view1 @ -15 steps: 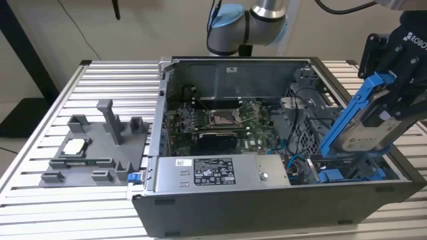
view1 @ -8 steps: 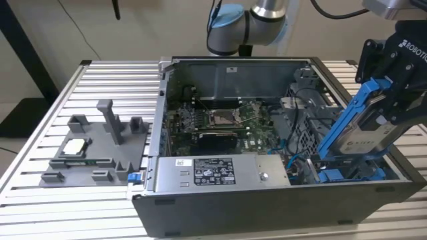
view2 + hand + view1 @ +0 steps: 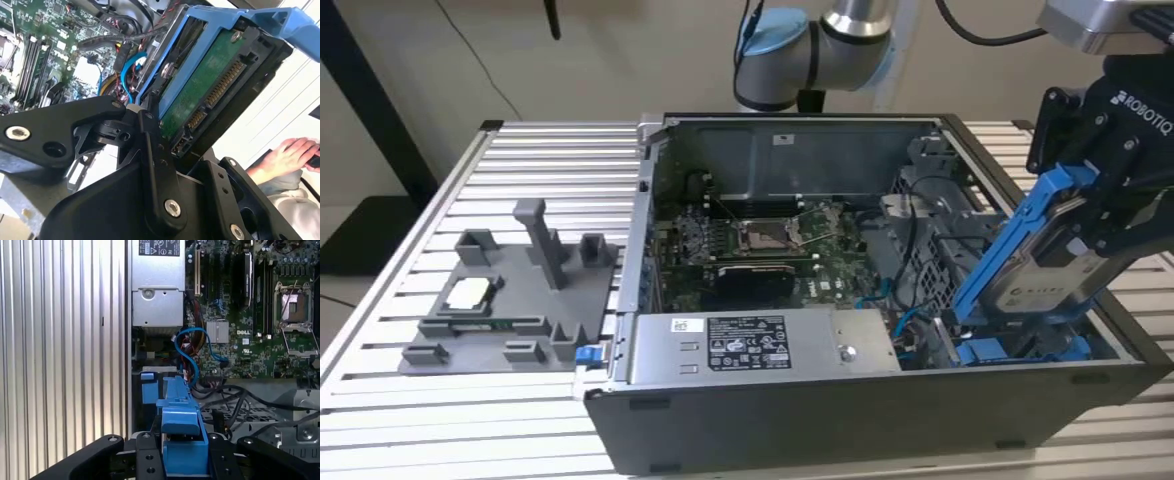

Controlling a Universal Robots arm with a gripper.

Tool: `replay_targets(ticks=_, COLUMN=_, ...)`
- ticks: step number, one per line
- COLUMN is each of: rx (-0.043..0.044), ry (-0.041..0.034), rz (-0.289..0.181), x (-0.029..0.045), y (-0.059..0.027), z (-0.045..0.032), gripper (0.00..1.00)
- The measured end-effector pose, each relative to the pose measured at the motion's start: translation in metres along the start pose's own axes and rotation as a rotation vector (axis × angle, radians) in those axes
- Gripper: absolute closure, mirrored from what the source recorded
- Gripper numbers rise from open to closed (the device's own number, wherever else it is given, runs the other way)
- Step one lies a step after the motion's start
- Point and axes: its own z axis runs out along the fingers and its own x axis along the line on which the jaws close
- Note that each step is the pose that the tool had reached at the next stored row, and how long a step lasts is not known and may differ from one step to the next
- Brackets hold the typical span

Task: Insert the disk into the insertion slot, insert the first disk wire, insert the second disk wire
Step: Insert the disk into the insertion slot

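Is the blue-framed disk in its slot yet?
Not yet. The pincer holds the disk tilted over the open case, lower end near the blue bay.

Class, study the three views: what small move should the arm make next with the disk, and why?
Probably ease the disk down toward the blue bay in the case: the gripper holds it tilted, lower end near that bay, plainly not yet seated.

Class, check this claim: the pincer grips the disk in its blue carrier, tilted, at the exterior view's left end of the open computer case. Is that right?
Wrong end. The pincer grips the disk in its blue carrier, tilted, at the exterior view's right end of the open computer case, as the exterior view shows.
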Motion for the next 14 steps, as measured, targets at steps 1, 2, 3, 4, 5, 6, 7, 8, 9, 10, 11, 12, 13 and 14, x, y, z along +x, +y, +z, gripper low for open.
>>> replay_targets(ticks=1, rx=0.0000, ry=0.0000, rz=0.000, x=0.0001, y=0.0000, z=0.0014, gripper=0.67)
replay_targets(ticks=2, rx=0.0000, ry=0.0000, rz=0.000, x=0.0001, y=-0.0001, z=0.0027, gripper=0.67)
replay_targets(ticks=3, rx=0.0000, ry=-0.0001, rz=0.000, x=0.0002, y=-0.0002, z=0.0044, gripper=0.67)
replay_targets(ticks=4, rx=0.0000, ry=-0.0001, rz=0.000, x=0.0002, y=-0.0002, z=0.0063, gripper=0.67)
replay_targets(ticks=5, rx=-0.0001, ry=0.0000, rz=0.000, x=0.0003, y=-0.0003, z=0.0077, gripper=0.67)
replay_targets(ticks=6, rx=-0.0001, ry=-0.0001, rz=0.000, x=0.0003, y=-0.0003, z=0.0094, gripper=0.67)
replay_targets(ticks=7, rx=-0.0002, ry=-0.0001, rz=0.000, x=0.0004, y=-0.0004, z=0.0108, gripper=0.67)
replay_targets(ticks=8, rx=-0.0002, ry=0.0000, rz=0.000, x=0.0005, y=-0.0005, z=0.0123, gripper=0.67)
replay_targets(ticks=9, rx=-0.0002, ry=0.0000, rz=0.000, x=0.0005, y=-0.0004, z=0.0136, gripper=0.67)
replay_targets(ticks=10, rx=-0.0003, ry=0.0001, rz=0.000, x=0.0006, y=-0.0004, z=0.0148, gripper=0.67)
replay_targets(ticks=11, rx=-0.0009, ry=0.0000, rz=0.000, x=0.0007, y=-0.0003, z=0.0161, gripper=0.67)
replay_targets(ticks=12, rx=-0.0013, ry=0.0001, rz=0.000, x=0.0007, y=0.0000, z=0.0176, gripper=0.67)
replay_targets(ticks=13, rx=-0.0019, ry=0.0001, rz=0.000, x=0.0008, y=0.0003, z=0.0188, gripper=0.67)
replay_targets(ticks=14, rx=-0.0026, ry=-0.0001, rz=0.000, x=0.0008, y=0.0004, z=0.0202, gripper=0.67)
